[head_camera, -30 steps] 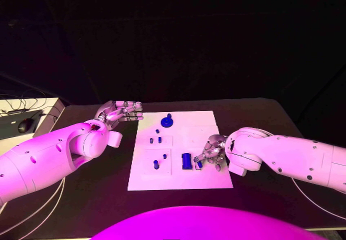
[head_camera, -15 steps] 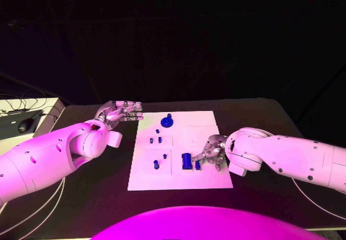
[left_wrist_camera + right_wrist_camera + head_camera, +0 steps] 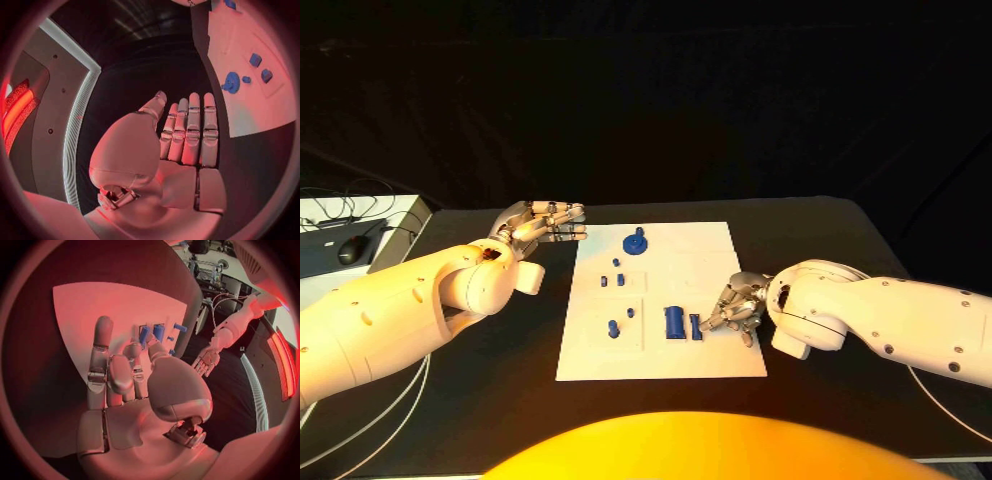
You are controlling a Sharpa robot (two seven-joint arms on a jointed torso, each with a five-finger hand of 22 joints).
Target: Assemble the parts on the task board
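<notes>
The white task board (image 3: 711, 250) lies mid-table. On it stand a blue gear (image 3: 635, 243), several small blue pegs (image 3: 616, 280), a tall blue cylinder (image 3: 674, 322) and, just beside it, a short blue piece (image 3: 695, 327). My right hand (image 3: 737, 308) hovers at the board's right edge. Its fingertips sit close to the short piece and hold nothing. In the right wrist view the hand (image 3: 134, 385) has one finger straight and the others bent, with the two blue pieces (image 3: 158, 332) just past them. My left hand (image 3: 545, 222) stays off the board's far left corner, flat with fingers together (image 3: 187, 135), near the gear (image 3: 231, 82).
A white box with cables and a mouse (image 3: 351, 250) sits beyond the table's left edge. Cables trail under my left arm (image 3: 401, 390). Bare black table surrounds the board on the far and right sides (image 3: 805, 230).
My right hand has drawn back a little to the right, away from the short blue piece, which stays standing beside the cylinder. The left hand has not moved.
</notes>
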